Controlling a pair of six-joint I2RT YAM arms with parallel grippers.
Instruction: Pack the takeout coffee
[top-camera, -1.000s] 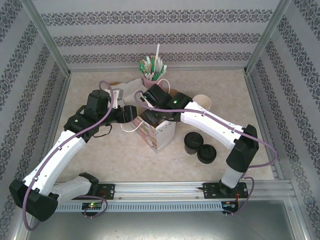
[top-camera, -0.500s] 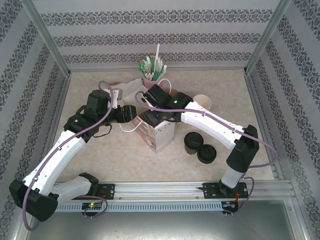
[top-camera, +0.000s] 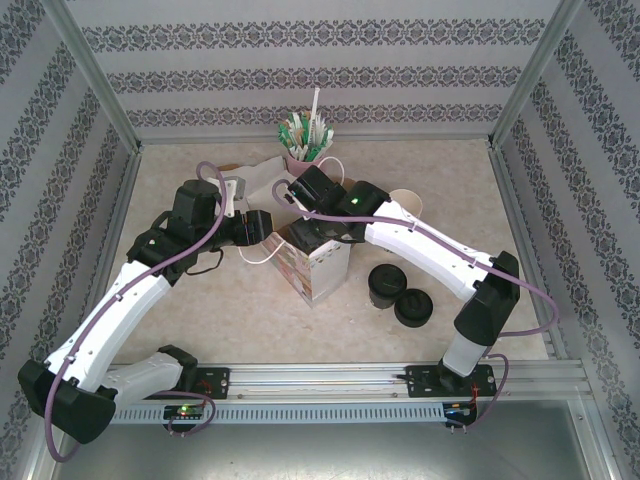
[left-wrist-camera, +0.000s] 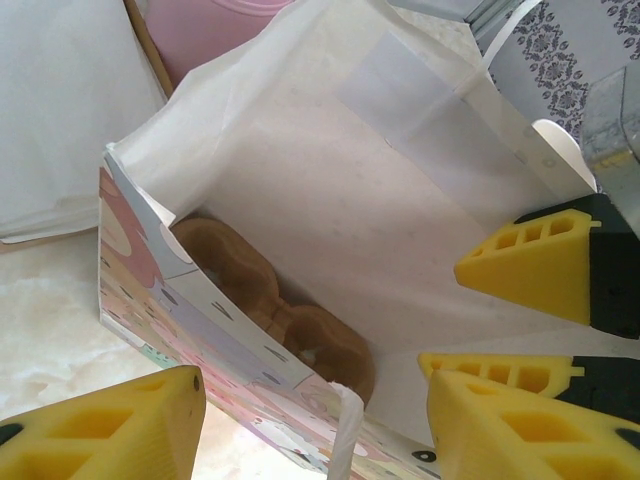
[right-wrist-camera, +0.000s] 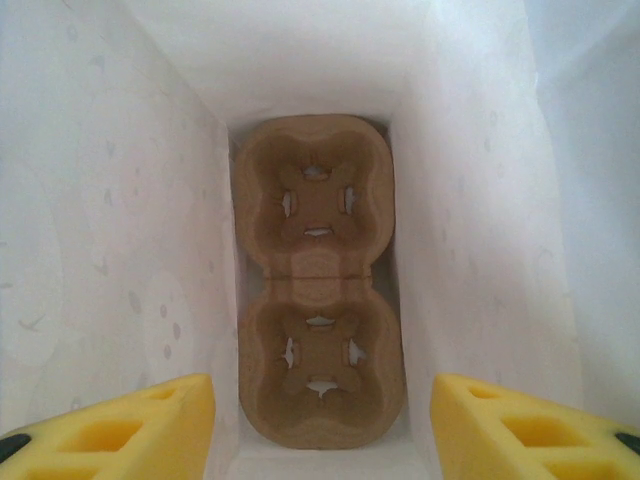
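My right gripper (right-wrist-camera: 320, 405) hangs over the open mouth of the paper bag (top-camera: 318, 272) and looks straight down inside. Its two yellow fingers (right-wrist-camera: 112, 428) are spread wide with nothing between them, so it is open and empty. On the bag's floor lies a brown cardboard cup carrier (right-wrist-camera: 318, 330), its two cells in a row and both of them bare. My left gripper (left-wrist-camera: 312, 400) sits at the bag's left side with its jaws parted as well. The bag's near printed wall and a white handle loop (left-wrist-camera: 345, 440) run between its fingers, but the fingers stand apart from the paper and clamp nothing. From the left wrist I can also see my right gripper's yellow fingers (left-wrist-camera: 528, 262) reaching in at the far side of the bag's mouth. A pile of black lids is on the table (top-camera: 250, 310) to the right of the bag, nearer the arm bases and well clear of both grippers. Just beside it, toward the bag, stands another dark pile of lids (top-camera: 384, 286). Further back, partly behind my right arm, is a cream cup stack (top-camera: 406, 203). A pink holder of sticks (top-camera: 306, 145) stands behind the bag.
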